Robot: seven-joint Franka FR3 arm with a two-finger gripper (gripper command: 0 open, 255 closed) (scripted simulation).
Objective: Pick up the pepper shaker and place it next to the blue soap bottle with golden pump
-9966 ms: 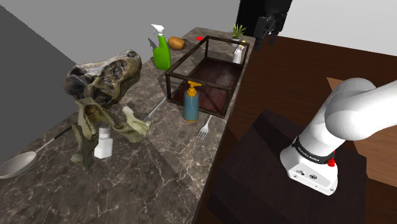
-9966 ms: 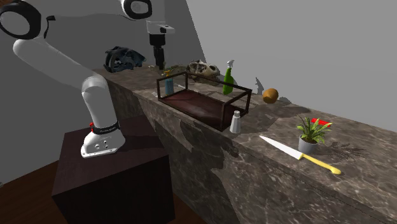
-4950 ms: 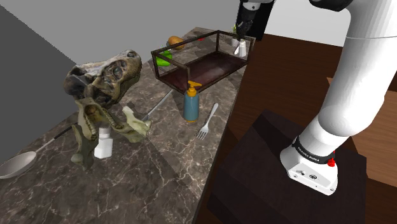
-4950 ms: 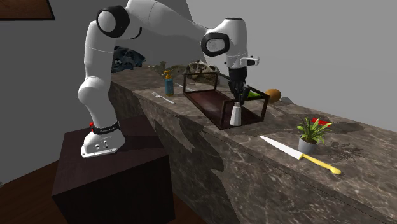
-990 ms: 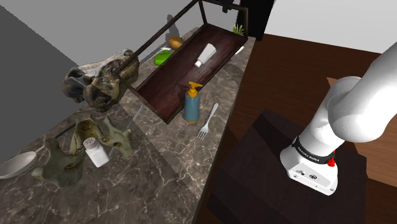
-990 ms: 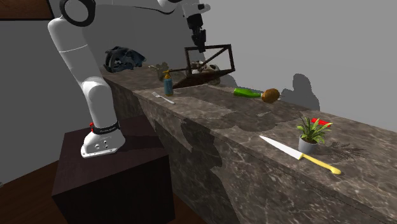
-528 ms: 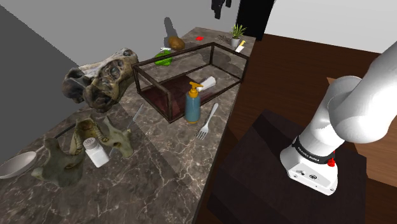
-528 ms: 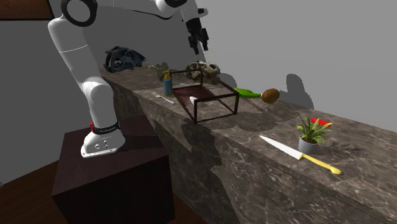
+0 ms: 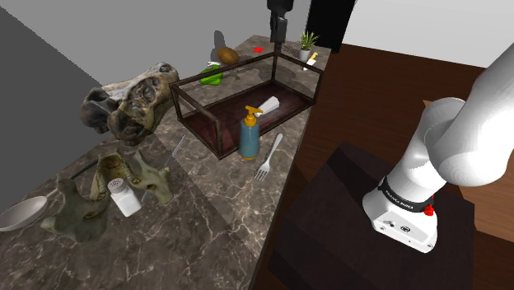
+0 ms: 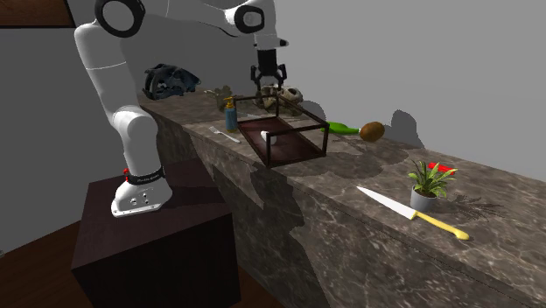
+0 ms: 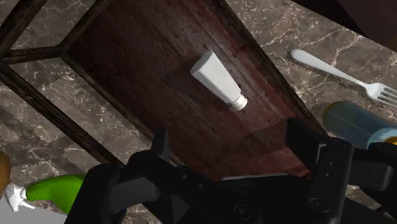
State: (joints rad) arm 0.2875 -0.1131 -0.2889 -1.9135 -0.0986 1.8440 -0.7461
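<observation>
- At the shoulder view's left, a dinosaur figure (image 9: 82, 210) lies in pieces on the counter (image 9: 206, 222), with a second white shaker (image 9: 125, 198) leaning against it. It sits well apart from the gripper's line, so I judge it is not the target.
- Next comes the dark framed tray (image 9: 231, 115). The pepper shaker (image 9: 266, 106), drawn white, lies on its side on the tray's wooden floor, inside the frame bars.
- The blue soap bottle (image 9: 249, 137) with its golden pump stands upright on the counter, just outside the tray's near rail and close to the shaker.
- A fork (image 9: 269, 159) lies just beside the bottle on the shoulder view's right. Bare counter in front of the bottle looks the safer spot for the shaker.
- The gripper (image 9: 278, 31) hangs high above the tray, its fingers spread and holding nothing. The step in hand looks like the descent to grasp.
- In the wrist view the shaker (image 11: 218, 79) lies ahead of the gripper (image 11: 232, 141), slanted to the line between the fingers.
- To do it well:
  - Centre over the shaker's body.
  - Turn the wrist until the fingers cross its long axis squarely.
  - Come straight down between the top bars.
  - Close on the mid-body, not the tapering cap end.
  - Lift clear of the frame before travelling, since a snagged bar could drag the tray.
</observation>
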